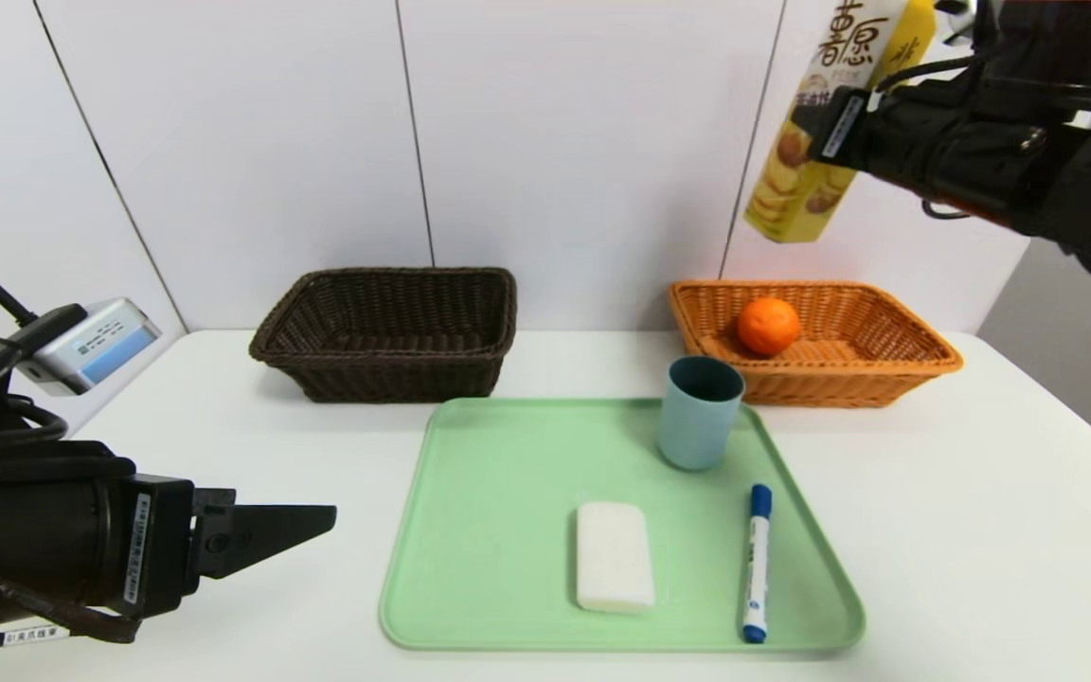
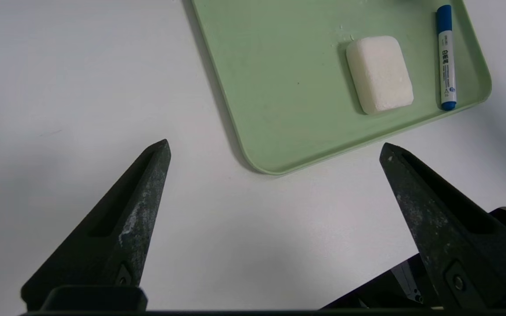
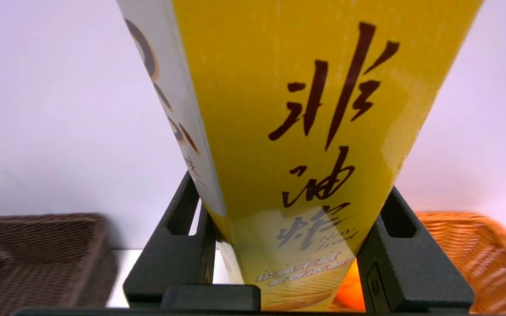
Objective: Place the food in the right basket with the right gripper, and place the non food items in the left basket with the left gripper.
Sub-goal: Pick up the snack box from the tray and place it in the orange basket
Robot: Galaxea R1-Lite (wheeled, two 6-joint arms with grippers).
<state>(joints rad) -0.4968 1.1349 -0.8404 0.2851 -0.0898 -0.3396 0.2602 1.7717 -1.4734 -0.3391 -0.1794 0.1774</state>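
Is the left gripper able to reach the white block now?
Probably yes: the left gripper is open and empty, and nothing stands between it and the white block.

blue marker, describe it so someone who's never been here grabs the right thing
Find the green tray on the white table. The marker lies inside it, along the edge on the robot's right. It is the thin white stick with blue ends, unlike the chunky white block and the upright blue-grey cup.
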